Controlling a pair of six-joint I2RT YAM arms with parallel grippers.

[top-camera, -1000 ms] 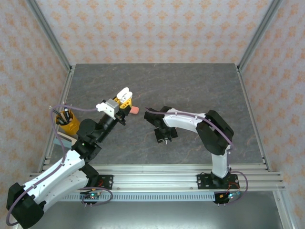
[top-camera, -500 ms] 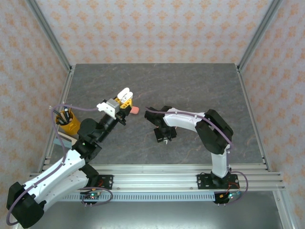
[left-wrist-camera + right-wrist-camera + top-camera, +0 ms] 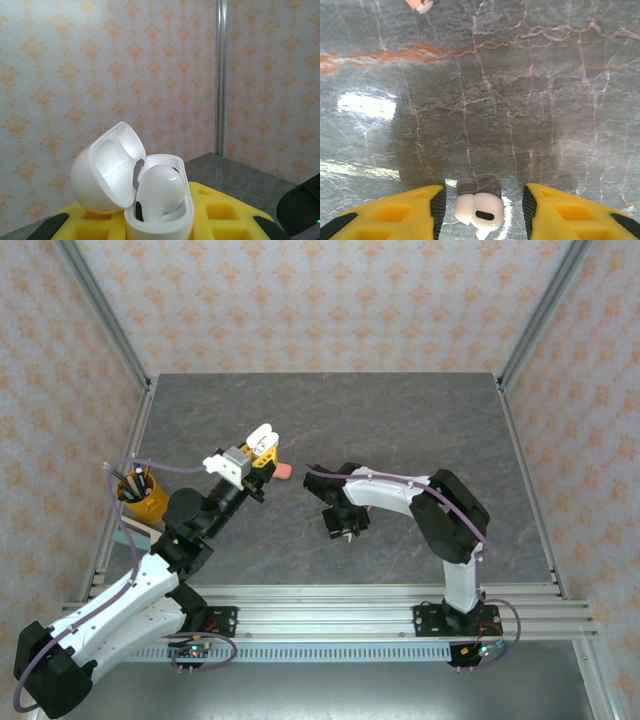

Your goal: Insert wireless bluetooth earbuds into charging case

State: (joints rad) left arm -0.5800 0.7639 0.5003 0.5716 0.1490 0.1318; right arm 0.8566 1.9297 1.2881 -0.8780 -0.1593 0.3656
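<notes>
While left jaws pinch the open white plastic charging case (image 3: 100, 180), right jaws stand spread astride a white stemmed plastic earbud (image 3: 477, 212)

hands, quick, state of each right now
Left hand: closed on the open white charging case.
Right hand: open around a white earbud on the table, not gripping.

No text, label, brand, number or sign can be read on any surface shown.
</notes>
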